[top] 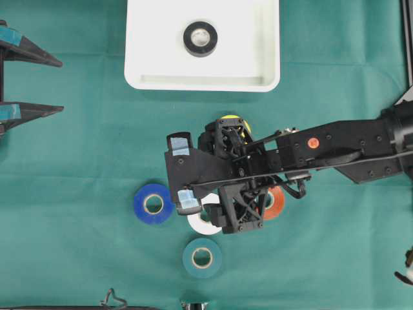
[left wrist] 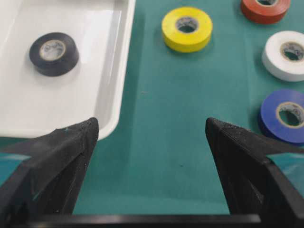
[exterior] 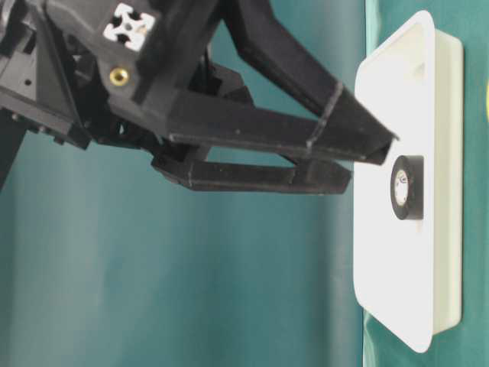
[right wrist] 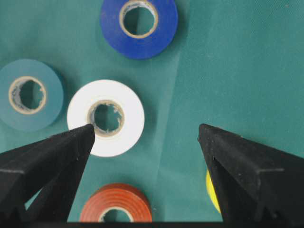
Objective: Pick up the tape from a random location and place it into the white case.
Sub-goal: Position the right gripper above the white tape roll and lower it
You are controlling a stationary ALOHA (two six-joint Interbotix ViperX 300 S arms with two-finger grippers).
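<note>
A black tape (top: 200,39) lies flat inside the white case (top: 148,64), near its middle. On the green cloth lie flat blue (top: 153,203), white (right wrist: 106,117), teal (top: 202,258), red (right wrist: 115,204) and yellow (left wrist: 186,29) tapes, close together but apart

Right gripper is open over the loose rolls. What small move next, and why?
Probably shift the right gripper sideways to centre over the white tape roll, then lower. Its open jaws hold nothing, and in the right wrist view that roll sits under one fingertip, not between them. Only a black tape roll lies in the white plastic case.
</note>
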